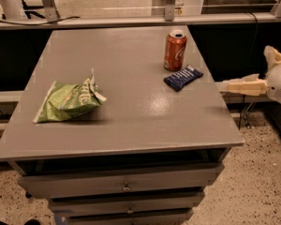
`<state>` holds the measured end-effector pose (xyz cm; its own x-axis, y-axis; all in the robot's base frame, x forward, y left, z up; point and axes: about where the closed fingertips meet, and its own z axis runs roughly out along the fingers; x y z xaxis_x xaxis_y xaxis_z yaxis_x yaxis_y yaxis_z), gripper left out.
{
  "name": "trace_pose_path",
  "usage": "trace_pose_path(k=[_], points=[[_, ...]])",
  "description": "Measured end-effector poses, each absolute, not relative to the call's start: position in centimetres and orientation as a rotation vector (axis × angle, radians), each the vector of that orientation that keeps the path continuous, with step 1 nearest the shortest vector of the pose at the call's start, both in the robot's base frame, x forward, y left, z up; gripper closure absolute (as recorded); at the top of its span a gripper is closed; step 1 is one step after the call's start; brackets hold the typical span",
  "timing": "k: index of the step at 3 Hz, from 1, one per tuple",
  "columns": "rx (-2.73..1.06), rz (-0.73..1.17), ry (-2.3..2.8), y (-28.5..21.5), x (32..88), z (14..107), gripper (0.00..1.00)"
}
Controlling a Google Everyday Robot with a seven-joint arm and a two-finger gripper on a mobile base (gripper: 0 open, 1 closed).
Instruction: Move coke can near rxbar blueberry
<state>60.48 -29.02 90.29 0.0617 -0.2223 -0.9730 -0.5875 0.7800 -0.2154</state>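
Observation:
The coke can [174, 49] stands upright on the grey table [126, 102] near its far right side. The rxbar blueberry [183, 77], a flat dark-blue bar, lies just in front of and to the right of the can, a small gap apart. My gripper [241, 86] is off the table's right edge, pale fingers pointing left toward the table, holding nothing. It is well clear of both the can and the bar.
A green chip bag [68, 101] lies on the table's left side. The table has drawers [126, 187] below its front edge. A rail and dark shelving run behind the table. Speckled floor shows at the right.

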Motion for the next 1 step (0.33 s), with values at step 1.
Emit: trace_pose_path(k=[1], points=[[-0.681, 0.31, 1.518, -29.27, 60.23, 90.28, 0.0]])
